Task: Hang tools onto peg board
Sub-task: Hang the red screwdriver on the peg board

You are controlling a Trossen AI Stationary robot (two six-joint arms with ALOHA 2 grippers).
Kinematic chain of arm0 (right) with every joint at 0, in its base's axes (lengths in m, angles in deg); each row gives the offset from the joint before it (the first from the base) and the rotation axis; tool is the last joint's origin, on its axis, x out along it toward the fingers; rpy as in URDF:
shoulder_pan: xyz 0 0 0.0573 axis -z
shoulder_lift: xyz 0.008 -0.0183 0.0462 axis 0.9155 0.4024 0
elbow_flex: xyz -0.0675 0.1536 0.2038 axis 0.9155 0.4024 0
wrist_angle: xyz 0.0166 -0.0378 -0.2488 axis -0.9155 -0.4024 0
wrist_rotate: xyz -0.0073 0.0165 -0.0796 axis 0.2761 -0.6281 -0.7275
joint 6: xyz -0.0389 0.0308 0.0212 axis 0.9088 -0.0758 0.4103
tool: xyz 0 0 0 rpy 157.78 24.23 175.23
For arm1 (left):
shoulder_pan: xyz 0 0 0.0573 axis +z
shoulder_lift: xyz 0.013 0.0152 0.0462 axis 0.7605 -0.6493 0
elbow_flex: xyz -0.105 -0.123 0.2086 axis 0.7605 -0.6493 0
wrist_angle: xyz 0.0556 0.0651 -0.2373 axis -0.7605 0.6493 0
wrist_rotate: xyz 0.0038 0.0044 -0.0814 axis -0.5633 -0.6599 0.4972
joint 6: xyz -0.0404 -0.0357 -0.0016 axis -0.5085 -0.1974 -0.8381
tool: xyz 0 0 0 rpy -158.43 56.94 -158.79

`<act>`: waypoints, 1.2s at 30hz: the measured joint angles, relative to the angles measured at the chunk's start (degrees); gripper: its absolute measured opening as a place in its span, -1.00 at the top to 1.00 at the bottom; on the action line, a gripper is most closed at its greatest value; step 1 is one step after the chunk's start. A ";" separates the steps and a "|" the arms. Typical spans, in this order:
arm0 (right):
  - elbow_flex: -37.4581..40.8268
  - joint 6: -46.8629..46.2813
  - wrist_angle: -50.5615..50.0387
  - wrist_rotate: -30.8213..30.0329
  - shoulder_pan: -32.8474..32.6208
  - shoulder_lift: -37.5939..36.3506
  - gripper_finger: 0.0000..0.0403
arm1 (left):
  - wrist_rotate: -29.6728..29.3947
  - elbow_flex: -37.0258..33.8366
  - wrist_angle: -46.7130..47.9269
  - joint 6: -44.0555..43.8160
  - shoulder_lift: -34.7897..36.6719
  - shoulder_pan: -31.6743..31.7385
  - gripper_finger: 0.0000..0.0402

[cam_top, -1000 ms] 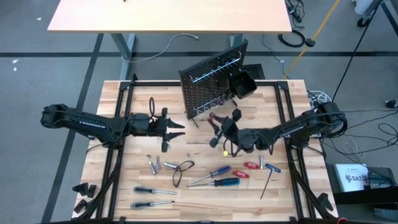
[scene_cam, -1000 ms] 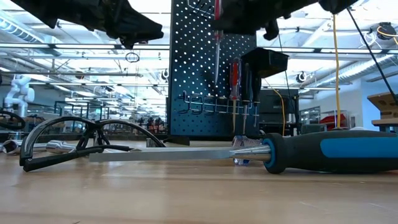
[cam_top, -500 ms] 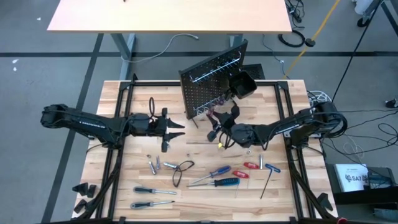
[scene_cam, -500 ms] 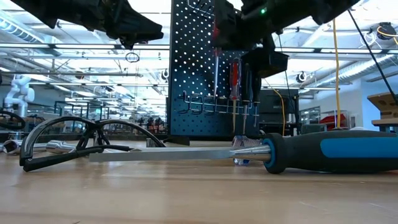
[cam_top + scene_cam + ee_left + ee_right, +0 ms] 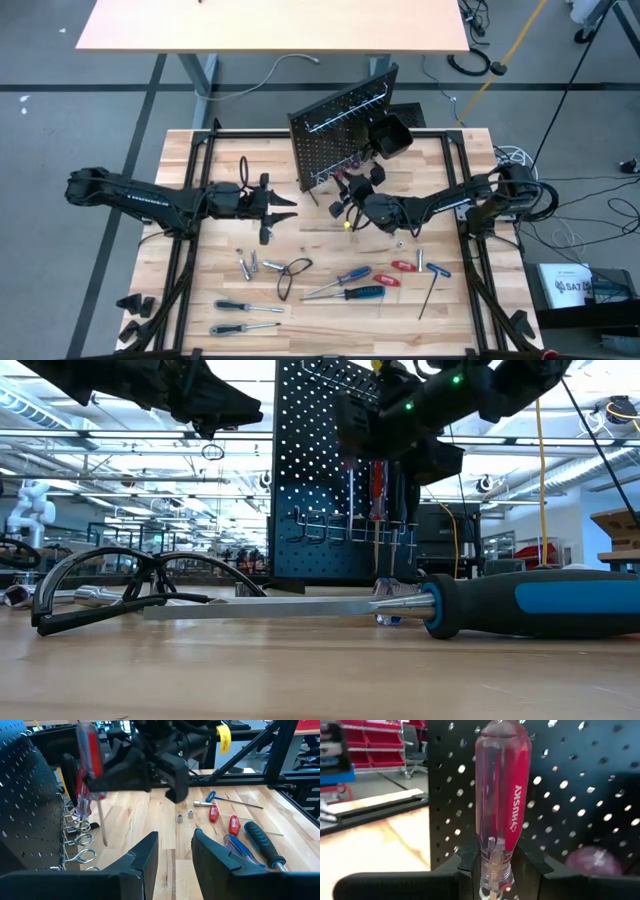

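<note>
From above I see a grey floor (image 5: 60,120) crossed by dark tape lines, and a second, pale wooden table (image 5: 270,25) beyond my worktop. Cables (image 5: 590,215) trail off to one side. Looking level, the hall opens out under bright ceiling strip lights (image 5: 90,435). Red storage bins (image 5: 365,737) fill shelving.

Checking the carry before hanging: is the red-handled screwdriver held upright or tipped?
Upright: the red-handled screwdriver stands handle up, shaft down, in the right gripper beside the peg board.

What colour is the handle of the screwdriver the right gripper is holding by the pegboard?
Red and clear screwdriver handle, seen best in the right wrist view.
</note>
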 joint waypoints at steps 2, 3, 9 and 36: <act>0.00 1.34 1.49 -0.08 0.26 0.00 0.66 | -0.01 0.00 0.01 0.00 0.00 0.00 0.40; 0.00 1.93 1.90 -0.10 0.42 0.00 0.66 | -0.01 0.00 0.01 0.00 0.00 0.00 0.40; 0.00 5.47 3.64 -3.39 1.24 0.00 0.66 | -0.01 0.00 0.08 0.00 0.00 0.00 0.40; 0.00 9.54 10.91 -4.14 4.19 0.02 0.66 | -0.01 0.00 0.08 0.26 0.00 0.00 0.40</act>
